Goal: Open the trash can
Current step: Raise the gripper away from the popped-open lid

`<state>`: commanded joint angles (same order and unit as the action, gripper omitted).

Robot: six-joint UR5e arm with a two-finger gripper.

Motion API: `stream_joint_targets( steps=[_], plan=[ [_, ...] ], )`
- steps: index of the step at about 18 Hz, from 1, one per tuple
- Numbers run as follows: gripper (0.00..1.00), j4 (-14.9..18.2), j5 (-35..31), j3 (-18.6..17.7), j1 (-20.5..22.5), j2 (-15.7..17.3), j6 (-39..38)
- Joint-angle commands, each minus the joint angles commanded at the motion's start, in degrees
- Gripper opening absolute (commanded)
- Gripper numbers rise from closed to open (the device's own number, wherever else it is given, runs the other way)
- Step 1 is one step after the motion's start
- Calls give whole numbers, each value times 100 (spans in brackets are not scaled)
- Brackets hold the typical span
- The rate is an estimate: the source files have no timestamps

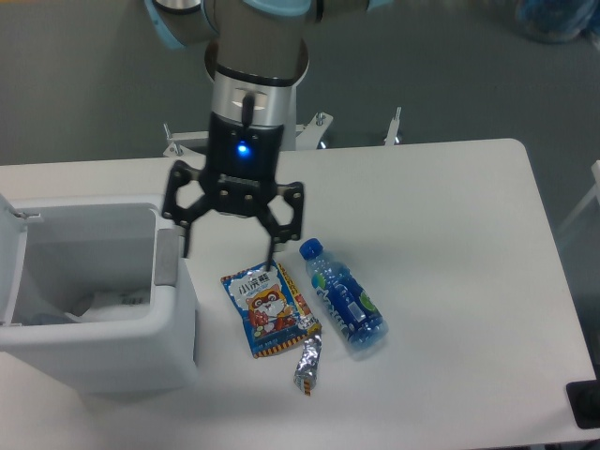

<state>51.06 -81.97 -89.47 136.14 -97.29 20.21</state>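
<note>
The trash can (141, 352) is a large white boxy bin at the table's left edge. Its lid (9, 248) stands swung up at the far left, so the inside with crumpled white material shows. A grey push tab (166, 258) sits on the right rim. My gripper (230, 253) hangs open just right of and above that rim, left finger above the tab, right finger above the snack packet. Nothing is between its fingers.
A colourful snack packet (267, 307) lies right of the bin, a blue bottle (342, 297) beside it, and a crumpled foil wrapper (307, 366) in front. Metal clamps (319, 120) stand at the table's far edge. A dark object (583, 403) sits at the front right corner.
</note>
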Motion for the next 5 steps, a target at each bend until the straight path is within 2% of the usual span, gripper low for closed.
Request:
stream_joint_targets(
  steps=[2, 5],
  plan=[
    [100, 0, -485, -35, 26, -27, 114],
    [100, 44, -610, -123, 202, -35, 220]
  ],
)
